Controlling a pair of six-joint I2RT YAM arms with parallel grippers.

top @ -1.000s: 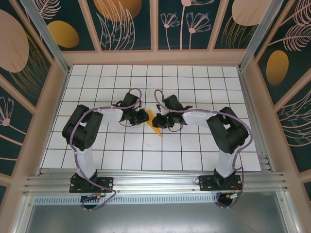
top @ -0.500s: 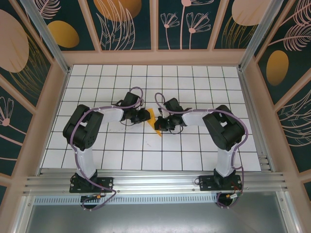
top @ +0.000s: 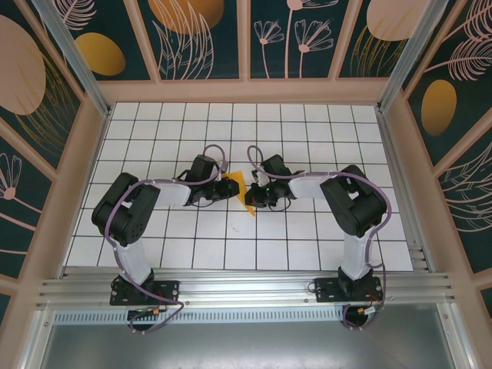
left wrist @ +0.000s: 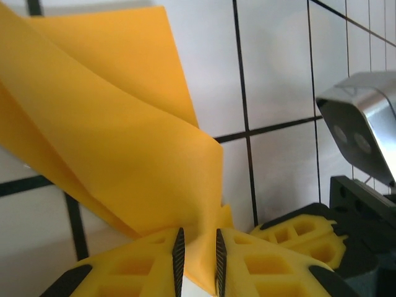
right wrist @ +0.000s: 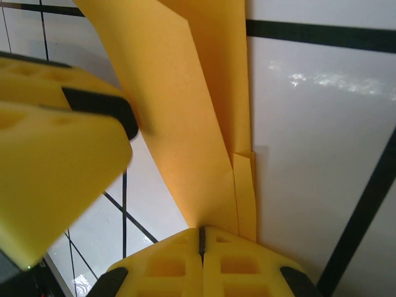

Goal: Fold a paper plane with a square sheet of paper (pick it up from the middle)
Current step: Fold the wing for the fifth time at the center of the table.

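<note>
The square sheet of paper point(top: 247, 201) is orange-yellow and folded into a narrow pointed wedge, standing up off the white grid table between the two grippers. My left gripper point(top: 231, 187) reaches it from the left. In the left wrist view its jaws point(left wrist: 198, 260) stand a narrow gap apart with a fold of the paper point(left wrist: 124, 124) running down between the pads. My right gripper point(top: 253, 195) is at the paper's right side. Its jaws point(right wrist: 201, 238) are pressed together on the lower edge of the paper point(right wrist: 185, 124), whose layered strip rises from the seam.
The grippers nearly touch: a yellow finger of the left gripper point(right wrist: 55, 167) looms close in the right wrist view, and the right gripper's fingers point(left wrist: 297, 238) and wrist camera point(left wrist: 362, 124) sit just right of the paper. Patterned walls point(top: 246, 46) enclose the gridded table point(top: 307, 131).
My left gripper barely shifted and rose slightly. The right gripper moved lower and kept its grip. The paper stayed nearly in place.
</note>
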